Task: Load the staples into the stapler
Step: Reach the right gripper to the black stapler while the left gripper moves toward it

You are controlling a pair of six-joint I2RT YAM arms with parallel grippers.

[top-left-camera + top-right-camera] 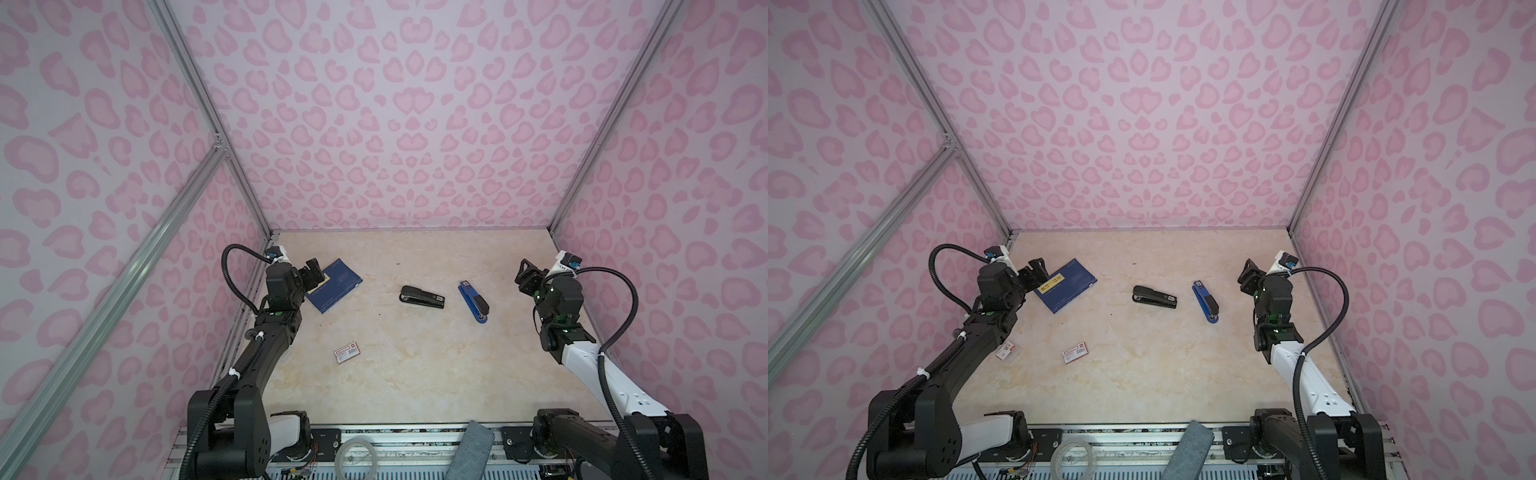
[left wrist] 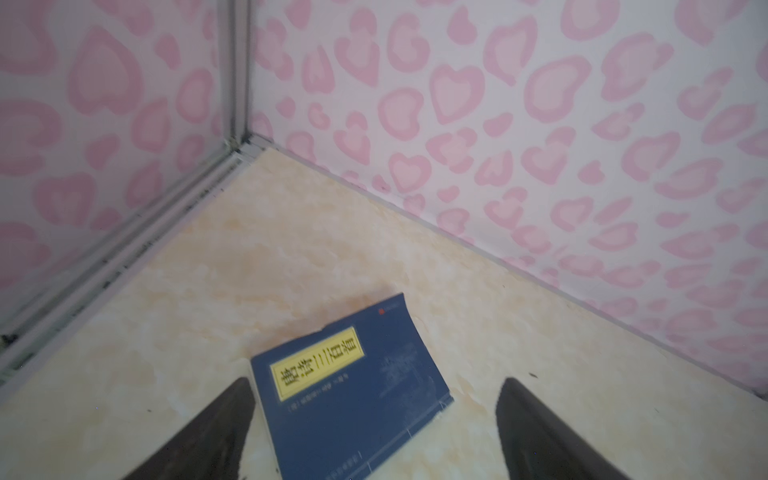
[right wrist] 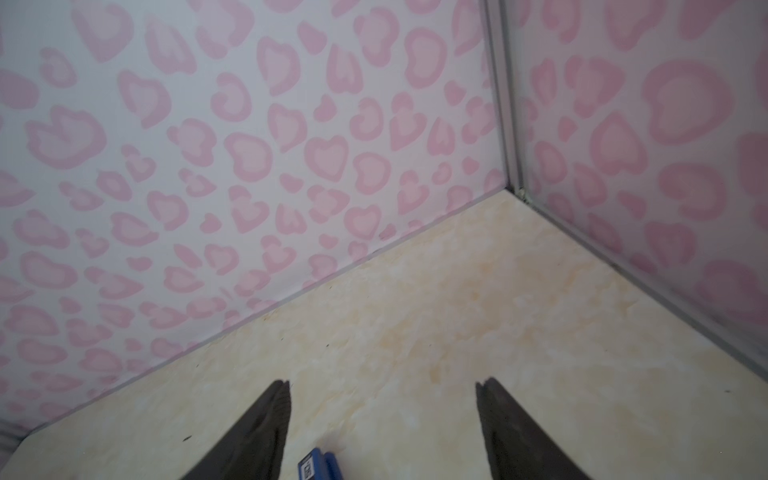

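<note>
Two staplers lie near the middle of the bench (image 1: pixel 415 382): a black stapler (image 1: pixel 422 296) and, rightward, a blue stapler (image 1: pixel 473 302). The left gripper (image 2: pixel 377 384), fingers spread, hangs over a dark blue booklet (image 1: pixel 336 286) near the far left corner; the right gripper (image 3: pixel 382 384), fingers spread, by the right edge.

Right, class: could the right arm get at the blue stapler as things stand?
Probably yes: the right gripper hangs open near the blue stapler, with only bare table between them.
</note>
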